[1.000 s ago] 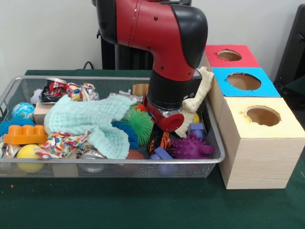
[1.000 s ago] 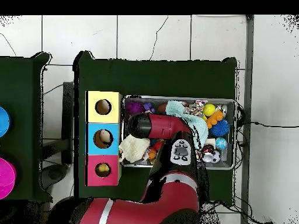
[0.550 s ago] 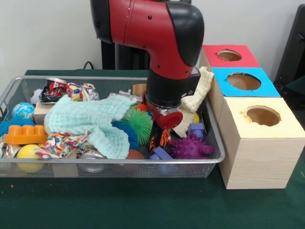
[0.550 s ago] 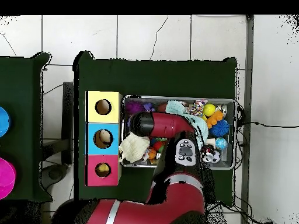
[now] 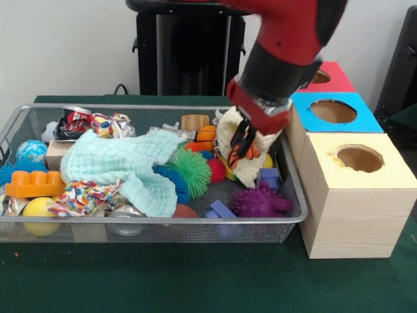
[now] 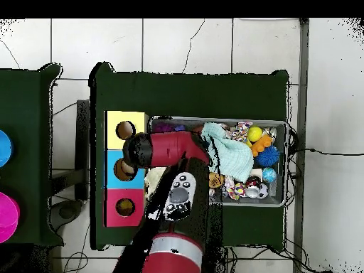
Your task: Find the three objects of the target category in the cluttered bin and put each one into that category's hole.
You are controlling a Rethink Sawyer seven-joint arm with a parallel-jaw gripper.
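My gripper (image 5: 242,147) hangs above the right end of the wire bin (image 5: 150,222), shut on a small orange-and-black striped toy (image 5: 247,139) lifted clear of the clutter. A cream cloth (image 5: 255,168) hangs just behind it. To the right stand three boxes with holes: yellow top (image 5: 391,177) nearest, blue top (image 5: 368,121) in the middle, red top (image 5: 340,82) farthest. In the overhead view the red arm (image 6: 160,151) covers the gripper and reaches over the bin's end beside the boxes (image 6: 112,170).
The bin holds a mint cloth (image 5: 120,166), a green spiky ball (image 5: 191,168), a purple spiky toy (image 5: 260,201), an orange block (image 5: 34,184), a yellow ball (image 5: 38,208), a globe ball (image 5: 31,151) and a crushed can (image 5: 73,122).
The gripper has risen out of the bin with the striped toy and swung right in the front view, toward the boxes. The wrist no longer hides the bin's middle.
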